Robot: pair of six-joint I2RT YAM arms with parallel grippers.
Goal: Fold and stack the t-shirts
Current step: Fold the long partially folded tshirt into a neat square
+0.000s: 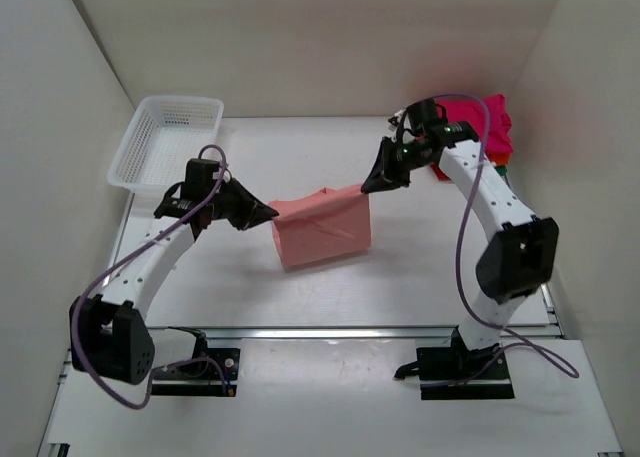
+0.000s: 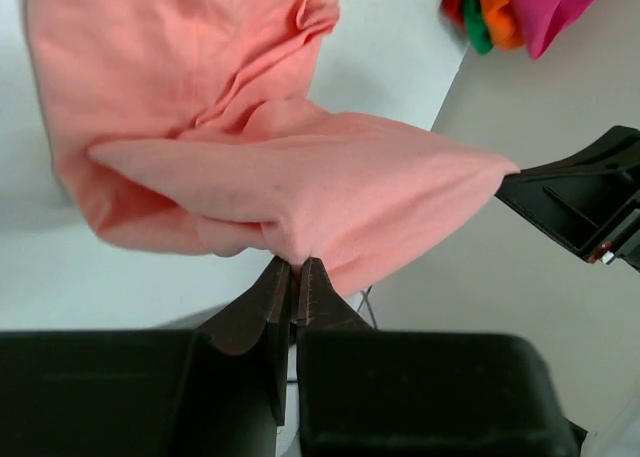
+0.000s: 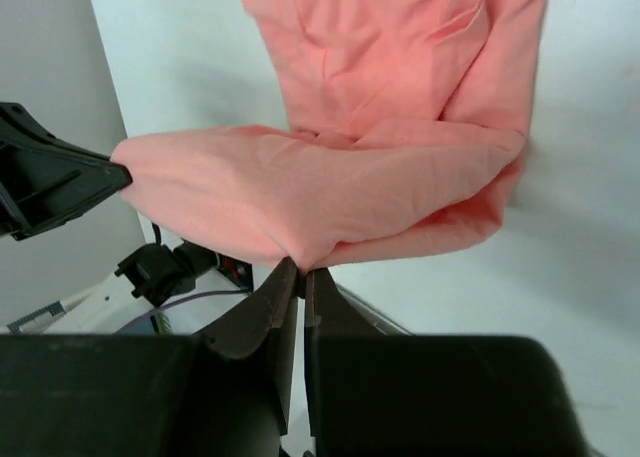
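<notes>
Item 1. Salmon-pink t-shirt (image 1: 322, 227), partly folded to a rough rectangle, at the middle of the bench (image 1: 420, 277). Its upper edge is lifted and stretched between the two arms. The part below that edge drapes down and lies on the bench surface. Both wrist views show a doubled fold of cloth (image 2: 300, 177) (image 3: 350, 187) raised in front, with the flat, creased remainder behind it.

Item 2. Left gripper (image 1: 268, 214): at the shirt's left upper corner. Jaws pressed together on a pinch of the pink cloth, confirmed in the left wrist view (image 2: 297, 277).

Item 3. Right gripper (image 1: 372, 185): at the shirt's right upper corner. Jaws likewise clamped on the cloth edge, seen in the right wrist view (image 3: 300, 277). Each gripper shows in the other's wrist view at the far tip of the fold.

Item 4. Stacked t-shirts (image 1: 490, 127): far right corner of the bench, behind the right arm and well apart from the pink shirt. Magenta lies on top; orange, green and red edges show beneath (image 2: 520, 7).

Item 5. White mesh basket (image 1: 165, 142): far left corner, behind the left arm.
</notes>
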